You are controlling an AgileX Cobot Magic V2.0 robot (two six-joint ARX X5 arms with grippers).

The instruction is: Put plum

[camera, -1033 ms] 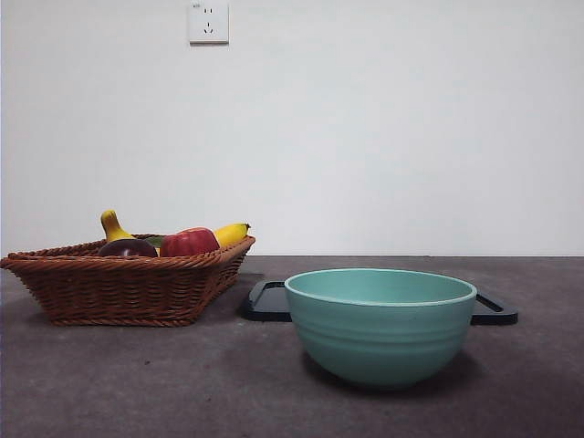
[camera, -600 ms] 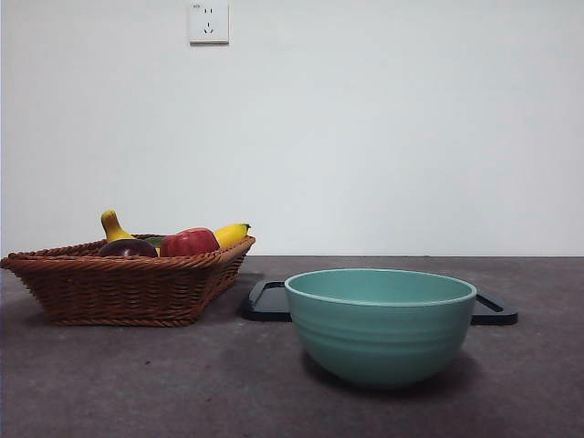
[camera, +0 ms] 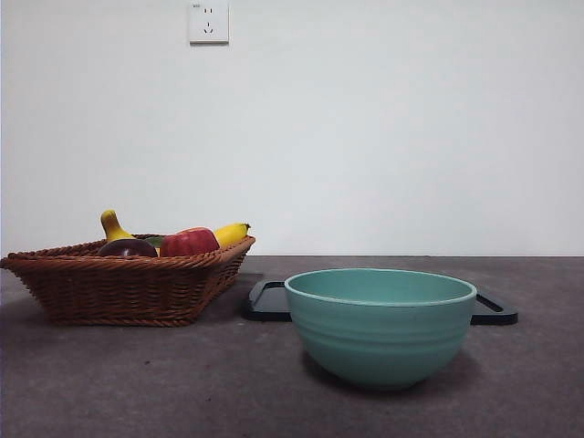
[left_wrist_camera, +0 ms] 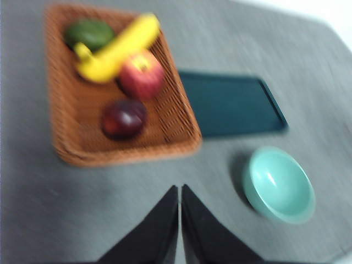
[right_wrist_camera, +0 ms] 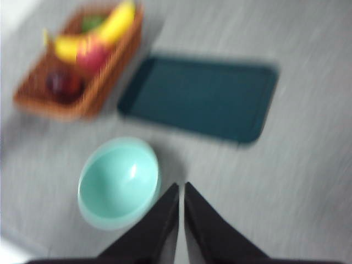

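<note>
high over the table, both grippers' jaws pressed together, left gripper (left_wrist_camera: 180,190) short of basketed plum (left_wrist_camera: 124,118), right gripper (right_wrist_camera: 181,187)

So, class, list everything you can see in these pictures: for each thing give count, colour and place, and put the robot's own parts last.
basket: one, brown wicker, on the table beside the tray
plum: one, dark purple, in the basket
apple: one, red, in the basket next to the plum
bananas: yellow, count unclear in the blur, in the basket
green fruit: one, dark green, in the basket's far end from the plum
tray: one, dark, flat on the table
bowl: one, pale green, on the table in front of the tray
wall socket: one, white, on the wall
left gripper: black, shut, above the table
right gripper: black, shut, above the table near the bowl
</note>
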